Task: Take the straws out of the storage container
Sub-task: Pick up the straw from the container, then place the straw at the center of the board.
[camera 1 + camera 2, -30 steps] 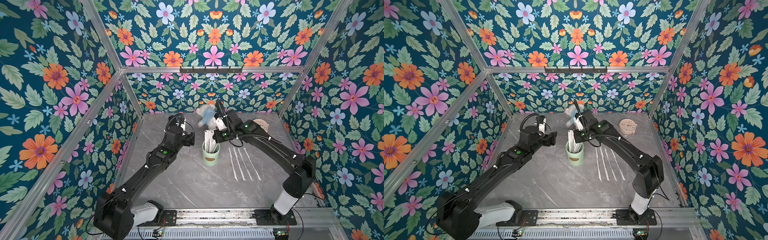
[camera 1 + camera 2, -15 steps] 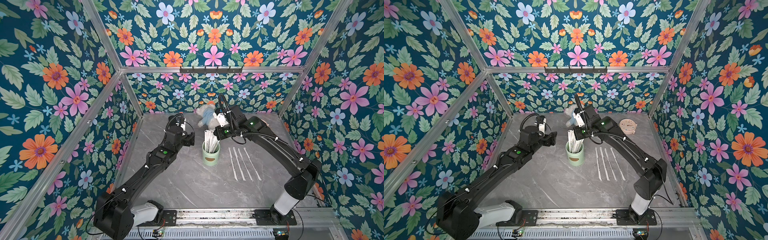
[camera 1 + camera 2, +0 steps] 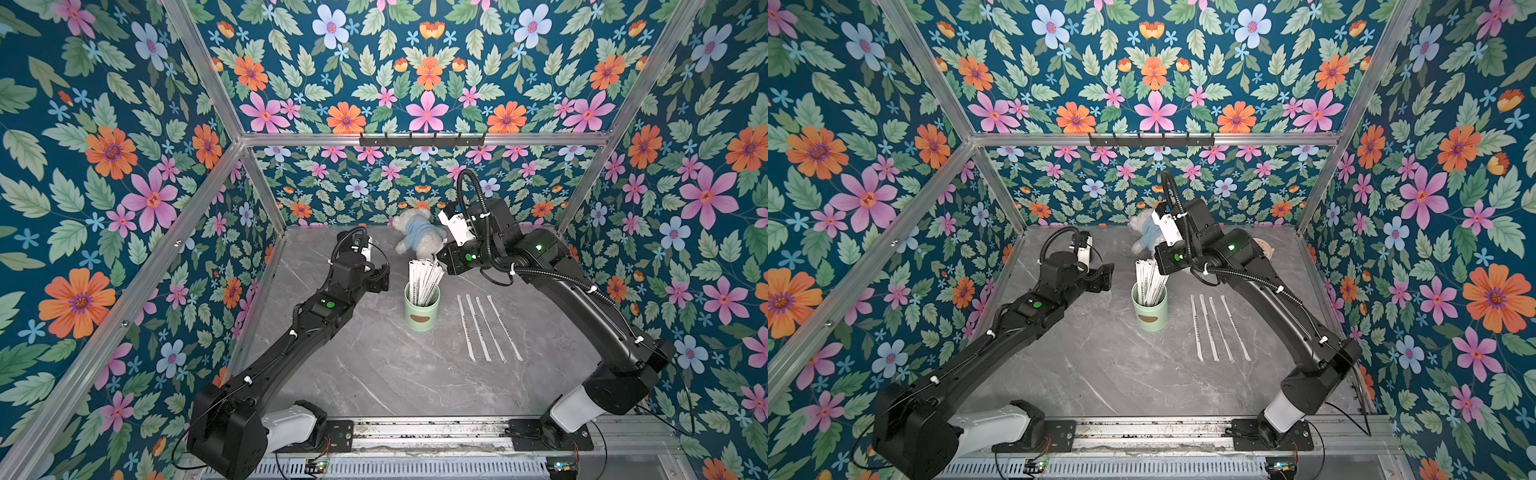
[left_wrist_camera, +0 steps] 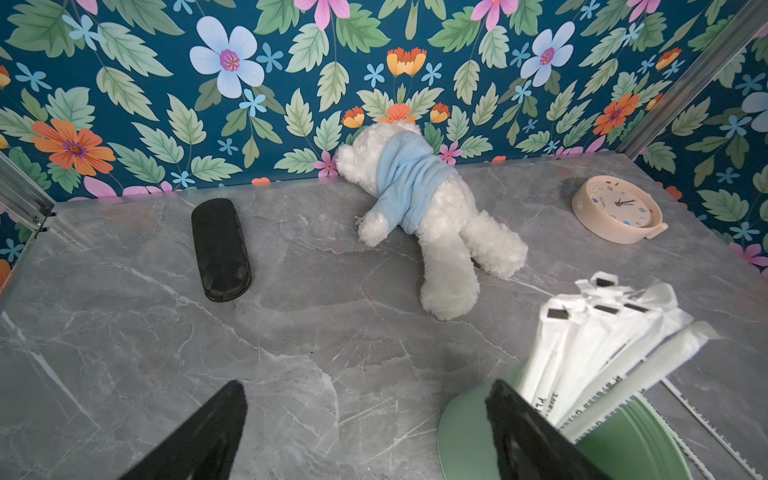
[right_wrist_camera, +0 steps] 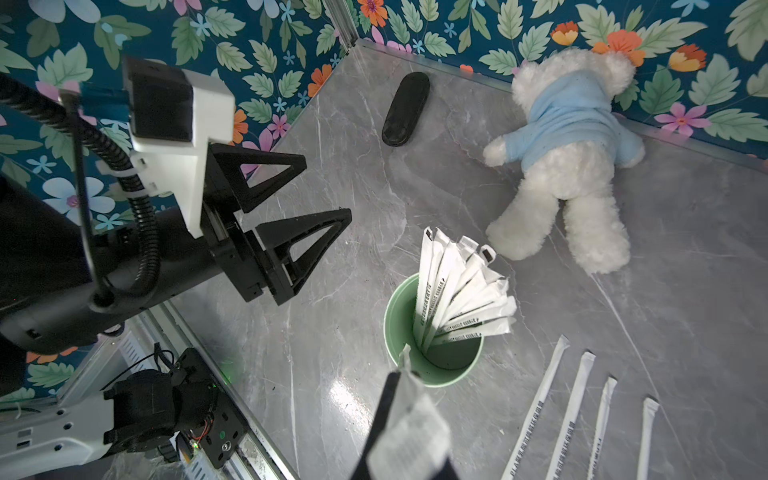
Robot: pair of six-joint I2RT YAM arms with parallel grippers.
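Note:
The storage container, a mint-green cup (image 3: 422, 312) (image 3: 1152, 312), stands mid-table with a fan of white wrapped straws (image 3: 422, 279) (image 5: 453, 291) sticking out of it. My right gripper (image 5: 399, 386) hovers well above and behind the cup rim (image 5: 395, 324). It is shut on one straw (image 5: 409, 432), whose short end pokes past the fingertips while the rest is hidden. Several more straws (image 3: 484, 328) (image 3: 1219, 328) lie side by side on the table right of the cup. My left gripper (image 4: 365, 390) (image 3: 380, 278) is open and empty, close to the cup's left side (image 4: 465, 436).
A white teddy bear in a blue top (image 3: 417, 235) (image 4: 419, 195) lies at the back wall behind the cup. A black case (image 4: 220, 249) (image 5: 405, 110) rests at the back left, and a pinkish clock (image 4: 615, 210) at the back right. Flowered walls enclose the table.
My right gripper has lifted up and back from the cup's straws with one straw pinched in it. The left arm has not moved.

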